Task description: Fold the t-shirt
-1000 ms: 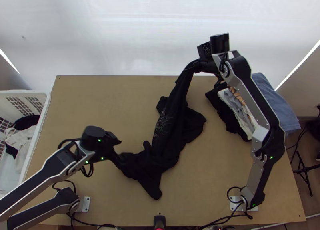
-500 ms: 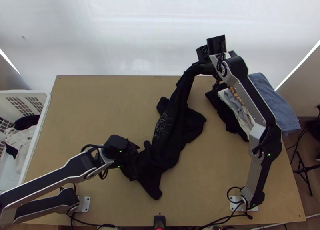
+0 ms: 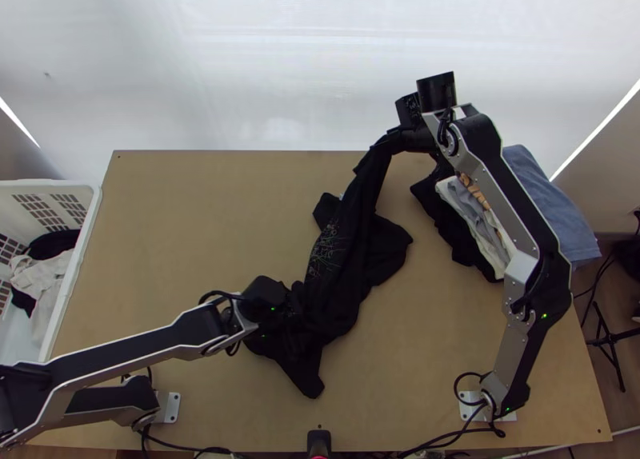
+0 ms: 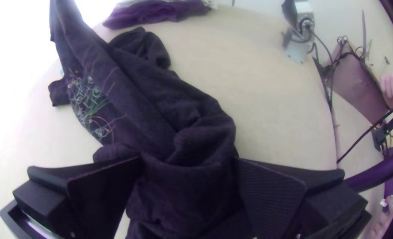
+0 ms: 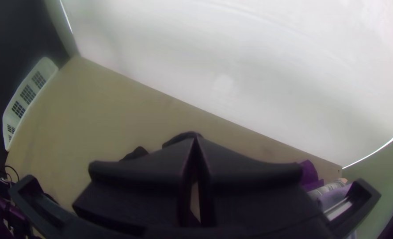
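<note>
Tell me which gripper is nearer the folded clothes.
Right: the right gripper holds the black t-shirt's raised end beside the folded clothes; the left gripper is farther, at the bunched opposite end.

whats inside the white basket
In the white basket, pale cloth lies bunched, with black cloth showing at two sides of it. Whatever lies beneath them is covered, so I can't tell what it is.

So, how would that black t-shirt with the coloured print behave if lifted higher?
Probably floppy: the black t-shirt hangs in long folds from the right gripper. It might drag before lifting clear, since much of it lies bunched on the light wooden table. It seems unlikely to roll, having no stiff, round shape.
</note>
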Available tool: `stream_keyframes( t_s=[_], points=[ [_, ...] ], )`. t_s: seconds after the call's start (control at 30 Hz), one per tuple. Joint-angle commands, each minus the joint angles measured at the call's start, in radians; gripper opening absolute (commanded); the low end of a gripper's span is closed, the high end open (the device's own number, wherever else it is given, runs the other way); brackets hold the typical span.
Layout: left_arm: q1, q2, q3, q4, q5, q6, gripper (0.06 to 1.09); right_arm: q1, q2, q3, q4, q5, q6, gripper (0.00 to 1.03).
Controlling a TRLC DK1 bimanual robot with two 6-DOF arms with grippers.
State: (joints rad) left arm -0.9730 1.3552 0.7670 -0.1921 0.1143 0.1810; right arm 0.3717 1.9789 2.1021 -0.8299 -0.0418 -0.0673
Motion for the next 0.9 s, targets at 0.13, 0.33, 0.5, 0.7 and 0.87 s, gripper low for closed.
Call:
stream_keyframes(
  t_s=[0.13,0.33,0.5,0.7,0.87],
  points=[
    [-0.038,-0.008,-0.044,0.077,-0.033,-0.009,0.09,-0.02,-0.037,-0.014,-0.002,0.0,-0.006,0.03],
    [0.12,-0.076,0.046,0.045,-0.059,-0.1,0.09,-0.04,-0.068,-0.048,-0.002,0.0,-0.009,0.03],
    [0.356,-0.085,0.149,-0.064,-0.048,-0.206,0.09,-0.043,-0.088,-0.085,0.0,0.0,-0.009,0.03],
    [0.573,-0.093,0.138,-0.063,-0.028,-0.218,0.09,-0.043,-0.106,-0.123,-0.002,0.0,-0.009,0.03],
    [0.709,-0.036,0.129,-0.053,-0.027,-0.225,0.09,-0.051,-0.138,-0.169,0.0,0.0,-0.008,0.03]
  ],
)
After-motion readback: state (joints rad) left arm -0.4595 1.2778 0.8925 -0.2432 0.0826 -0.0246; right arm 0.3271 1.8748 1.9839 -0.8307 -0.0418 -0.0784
